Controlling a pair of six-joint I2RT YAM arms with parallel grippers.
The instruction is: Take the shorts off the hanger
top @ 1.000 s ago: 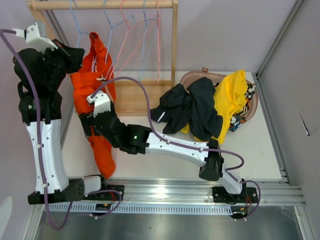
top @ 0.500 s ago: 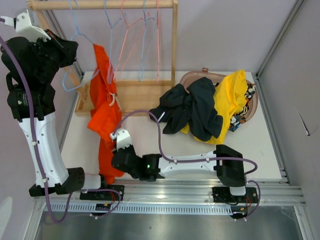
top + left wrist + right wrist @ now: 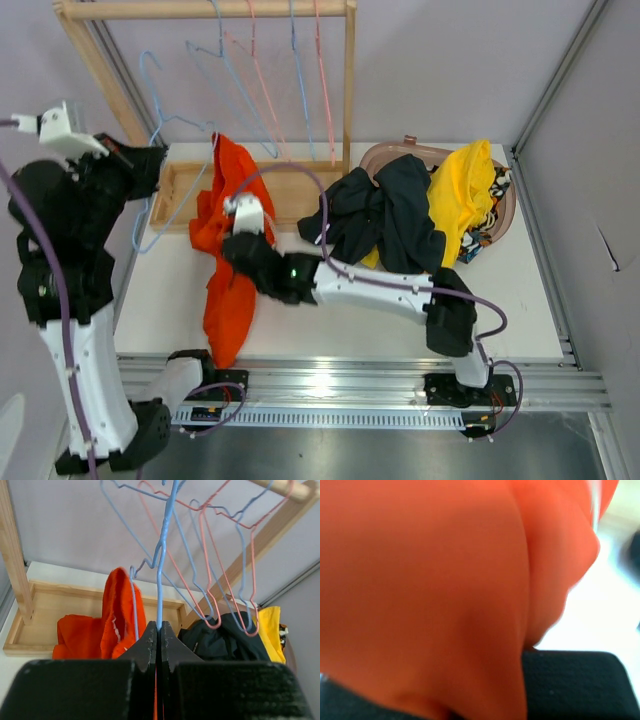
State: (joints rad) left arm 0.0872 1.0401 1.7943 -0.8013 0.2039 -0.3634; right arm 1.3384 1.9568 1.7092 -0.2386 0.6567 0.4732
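Whereas the orange-red shorts [image 3: 228, 290] hung stretched before, now hanging from hanger's end, left gripper [image 3: 159, 630] clamped on blue hanger [image 3: 161, 580], right gripper [image 3: 245, 238] smothered in cloth, state unclear.

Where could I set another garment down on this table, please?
Bare table lies in front of the basket, out to the right edge; a smaller strip sits left of the orange shorts. The middle is crowded: right arm, black shorts.

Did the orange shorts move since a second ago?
Yes. The orange-red shorts have shifted right, away from the wooden rack's left post and closer to the pink basket.
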